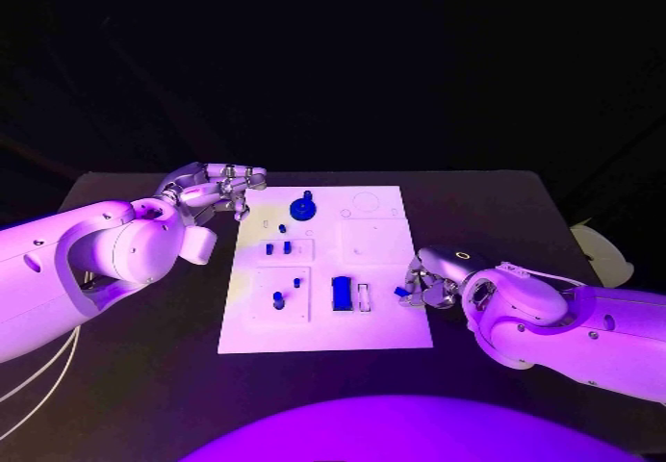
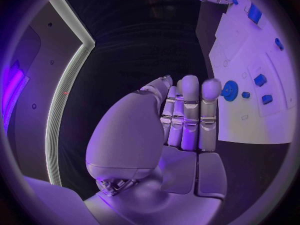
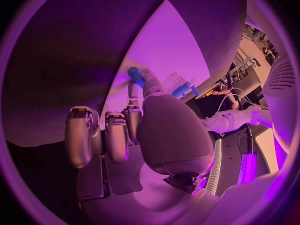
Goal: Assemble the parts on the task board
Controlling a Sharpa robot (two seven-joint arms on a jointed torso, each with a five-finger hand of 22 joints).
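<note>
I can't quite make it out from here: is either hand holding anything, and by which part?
The right hand pinches a small blue part in its fingertips at the task board's right edge; where on the part cannot be told. The left hand holds nothing.

— How is the left hand [image 1: 211,192] placed?
— It is held up with its fingers [image 2: 190,116] straight and side by side, and nothing is gripped.
— And the right hand [image 1: 433,280]?
— Its fingers [image 3: 94,135] are curled, and something small and blue is pinched at the tips.
</note>
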